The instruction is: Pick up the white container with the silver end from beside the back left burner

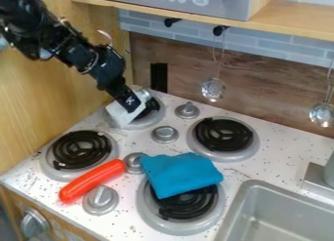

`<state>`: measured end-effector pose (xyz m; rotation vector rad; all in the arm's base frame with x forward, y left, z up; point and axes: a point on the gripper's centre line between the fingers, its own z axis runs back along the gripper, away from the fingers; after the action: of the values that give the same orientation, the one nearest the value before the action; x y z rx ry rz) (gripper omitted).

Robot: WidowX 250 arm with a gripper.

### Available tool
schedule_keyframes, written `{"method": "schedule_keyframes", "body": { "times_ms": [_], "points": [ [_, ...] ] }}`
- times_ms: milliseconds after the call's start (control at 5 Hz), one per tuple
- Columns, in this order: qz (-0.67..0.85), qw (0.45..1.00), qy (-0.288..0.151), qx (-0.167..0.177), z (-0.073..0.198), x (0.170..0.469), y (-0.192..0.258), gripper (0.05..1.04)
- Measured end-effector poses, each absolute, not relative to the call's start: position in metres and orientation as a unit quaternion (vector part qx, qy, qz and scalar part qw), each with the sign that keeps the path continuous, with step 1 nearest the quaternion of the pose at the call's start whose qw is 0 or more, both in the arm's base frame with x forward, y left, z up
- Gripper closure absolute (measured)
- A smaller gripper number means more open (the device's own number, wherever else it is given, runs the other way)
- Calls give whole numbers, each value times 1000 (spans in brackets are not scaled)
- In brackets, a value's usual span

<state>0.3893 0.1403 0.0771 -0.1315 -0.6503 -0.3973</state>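
The black gripper (pixel 130 104) hangs at a slant over the back left burner (pixel 145 119), at the upper left of the stove. Pale grey-white flat pieces (pixel 121 114) show around its lower end; whether they belong to it or are a held thing I cannot tell. A folded blue cloth (pixel 179 173) lies over part of the front right burner (pixel 145 205), well below and right of the gripper. An orange-red sausage-shaped toy (pixel 92 181) lies diagonally beside the front left burner (pixel 108 162), close to a grey knob (pixel 100 199).
The back right burner (pixel 223 138) has knobs (pixel 164 134) to its left. A grey sink (pixel 261 190) is at the lower right, with a faucet base (pixel 316 180) beside it. Metal utensils (pixel 213 89) hang along the back wall under a wooden shelf (pixel 293 21). A wooden wall (pixel 46 98) stands left.
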Motion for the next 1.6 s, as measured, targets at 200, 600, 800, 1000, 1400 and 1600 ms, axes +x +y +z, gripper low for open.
{"method": "schedule_keyframes", "body": {
  "times_ms": [200, 600, 800, 1000, 1400, 1600],
  "points": [
    [-212, 922, -305, -108, 60, 385, 132, 419],
    [-273, 887, -341, -149, 32, 374, 147, 419],
    [-318, 859, -372, -147, 36, 372, 146, 419],
    [-334, 845, -394, -142, 38, 368, 153, 419],
    [-354, 813, -427, -180, 42, 372, 141, 419],
    [-356, 800, -446, -187, 51, 382, 133, 419]
  ]
}}
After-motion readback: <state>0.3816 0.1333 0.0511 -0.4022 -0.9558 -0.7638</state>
